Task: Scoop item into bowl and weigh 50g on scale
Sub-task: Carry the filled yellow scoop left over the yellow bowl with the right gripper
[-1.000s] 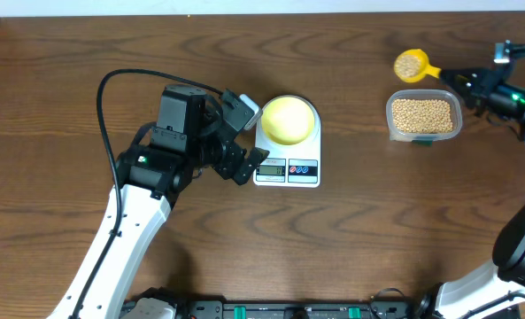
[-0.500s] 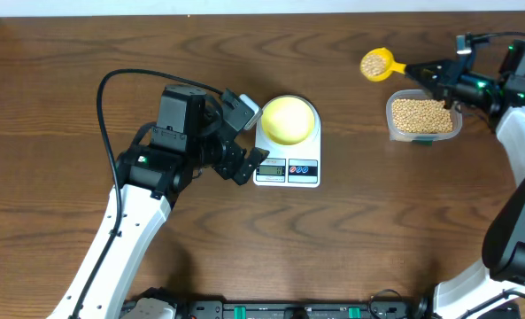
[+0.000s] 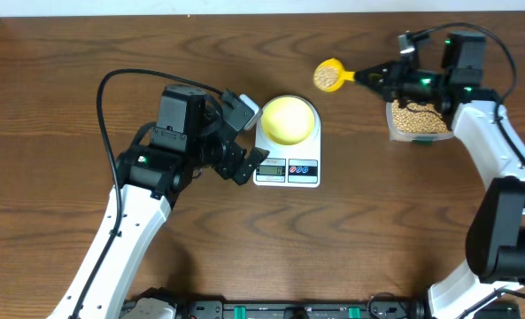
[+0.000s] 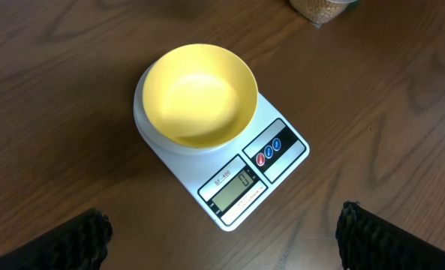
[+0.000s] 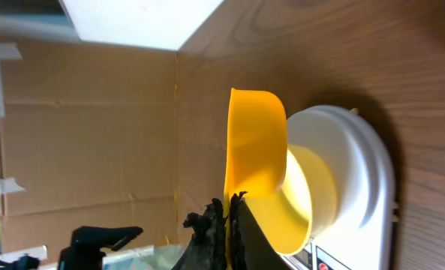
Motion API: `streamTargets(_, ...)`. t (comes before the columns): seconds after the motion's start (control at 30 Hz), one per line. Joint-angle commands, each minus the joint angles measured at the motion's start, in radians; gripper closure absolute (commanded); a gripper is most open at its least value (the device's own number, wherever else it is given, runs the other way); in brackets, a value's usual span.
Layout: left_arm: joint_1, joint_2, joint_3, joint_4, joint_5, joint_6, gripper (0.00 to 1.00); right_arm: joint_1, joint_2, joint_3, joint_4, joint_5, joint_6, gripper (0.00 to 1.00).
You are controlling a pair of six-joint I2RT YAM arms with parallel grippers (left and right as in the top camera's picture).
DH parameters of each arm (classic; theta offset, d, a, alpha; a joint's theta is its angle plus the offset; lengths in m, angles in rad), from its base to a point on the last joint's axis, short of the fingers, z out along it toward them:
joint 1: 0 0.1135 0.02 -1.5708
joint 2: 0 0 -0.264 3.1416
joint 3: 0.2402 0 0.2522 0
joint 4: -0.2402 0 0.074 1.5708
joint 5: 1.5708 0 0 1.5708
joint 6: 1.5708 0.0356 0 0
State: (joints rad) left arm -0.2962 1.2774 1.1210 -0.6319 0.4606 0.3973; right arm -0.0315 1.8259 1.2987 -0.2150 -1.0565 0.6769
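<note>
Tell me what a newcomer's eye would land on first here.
First, the bright yellow scoop, heaped with tan beans. The shut right gripper holds it by the handle, out from the clear container toward the middle. Next, the empty pale-yellow bowl sitting on the white scale at centre, with the left gripper open just beside it.

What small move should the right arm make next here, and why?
Probably shift the scoop until it is above the bowl. The right tool is shut on its handle, it carries beans, it is off to the bowl's side over the table, and the bowl is empty.
</note>
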Motion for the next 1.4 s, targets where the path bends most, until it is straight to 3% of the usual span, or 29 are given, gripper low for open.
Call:
streamTargets(0.0,0.003,-0.004,-0.005,-0.004,-0.009,0.013,0.02,0.049,0.010,0.000,0.005,0.012,-0.024,0.99)
streamTargets(0.37,0.003,-0.004,-0.005,-0.004,-0.009,0.013,0.02,0.119,0.010,0.000,-0.006,0.010,-0.074,0.99)
streamTargets(1.1,0.003,-0.004,-0.005,-0.004,-0.009,0.013,0.02,0.181,0.010,0.000,-0.074,0.013,-0.510,0.99)
streamTargets(1.37,0.003,-0.004,-0.005,-0.005,-0.009,0.013,0.02,0.192,0.010,0.000,-0.084,0.177,-0.538,0.99)
